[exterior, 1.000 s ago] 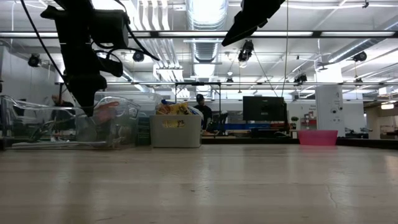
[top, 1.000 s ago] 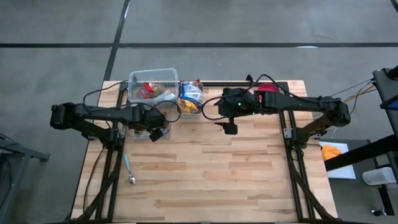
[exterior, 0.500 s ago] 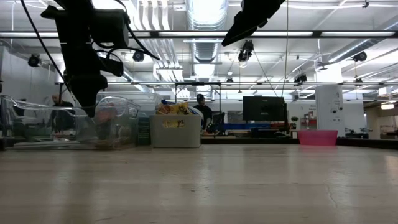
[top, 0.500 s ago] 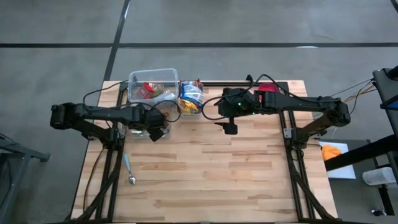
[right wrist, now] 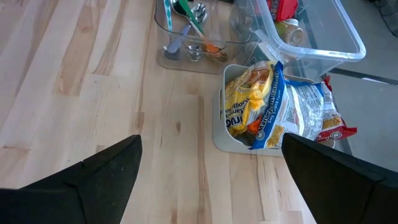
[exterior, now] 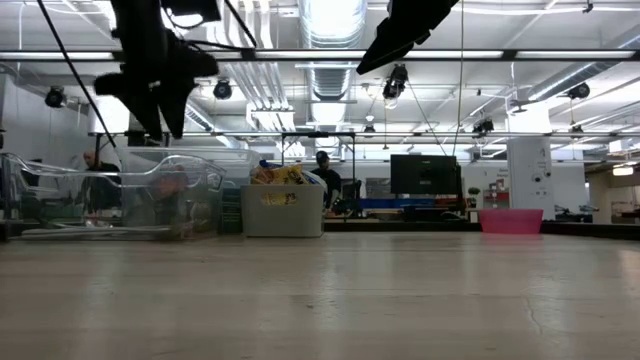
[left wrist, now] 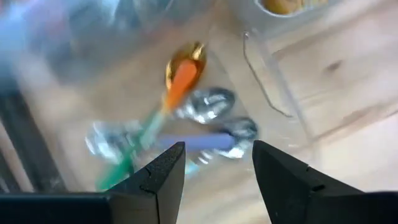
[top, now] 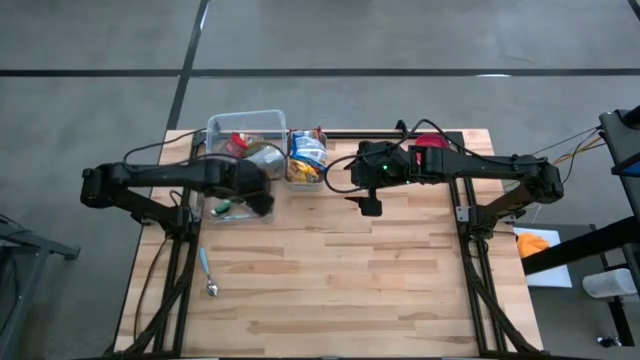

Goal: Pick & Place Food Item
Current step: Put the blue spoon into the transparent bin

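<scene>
Snack bags (right wrist: 273,109) stand in a small grey bin (top: 307,160) at the far side. Left of it, a clear bin (top: 245,125) holds a red pack (right wrist: 287,9). In front of that bin, a clear holder (top: 225,208) holds spoons with orange, green and blue handles (left wrist: 180,87). My left gripper (left wrist: 217,180) hangs open above this holder, pointing steeply down, with nothing between its fingers. My right gripper (right wrist: 211,180) hovers wide open over the table's middle (top: 370,207), right of the grey bin, and holds nothing.
A loose spoon (top: 207,272) lies on the wood toward the near left. A red bowl (top: 430,142) sits at the far edge under the right arm. Bare wood spreads across the near half of the table (top: 340,290).
My left gripper has risen out of the clear spoon holder and rolled about its own axis. In the low view its fingers stand wider apart than before. The spoons stay in the holder. The right arm has kept still.
</scene>
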Robot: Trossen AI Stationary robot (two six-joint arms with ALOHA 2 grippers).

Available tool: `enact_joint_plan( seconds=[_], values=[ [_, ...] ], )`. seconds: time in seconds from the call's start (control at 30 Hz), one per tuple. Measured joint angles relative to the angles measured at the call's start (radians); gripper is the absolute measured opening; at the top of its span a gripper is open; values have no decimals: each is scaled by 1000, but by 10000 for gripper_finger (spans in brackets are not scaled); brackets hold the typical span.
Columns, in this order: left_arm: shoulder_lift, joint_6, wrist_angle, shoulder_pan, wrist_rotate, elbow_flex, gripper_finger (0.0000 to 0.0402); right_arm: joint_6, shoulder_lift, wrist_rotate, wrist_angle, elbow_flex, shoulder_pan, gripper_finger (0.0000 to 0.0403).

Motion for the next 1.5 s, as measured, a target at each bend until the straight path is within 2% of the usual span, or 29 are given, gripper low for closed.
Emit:
enact_joint_plan(
  seconds=[0.1,0.23,0.57,0.67,0.8,0.93,1.03,1.27,1.5],
  values=[
    [0,-307,-87,-16,58,45,187,0,0,0,0,0,0,384],
    [0,-685,-188,-77,127,45,187,0,0,0,0,0,0,384],
    [0,-1146,-193,-367,343,-62,188,0,0,0,0,0,0,384],
    [0,-1254,-184,-445,399,-86,188,0,0,0,0,0,0,384],
    [0,-1367,-164,-542,404,-126,188,0,0,0,0,0,0,384],
    [0,-1424,-50,-628,416,-189,188,0,0,0,0,0,0,384],
    [0,-1461,49,-678,466,-245,188,0,0,0,0,0,0,384],
    [1,-1616,235,-762,604,-364,188,0,0,0,0,0,0,384],
    [1,-1658,272,-786,625,-421,188,0,0,0,0,0,0,384]
  ],
)
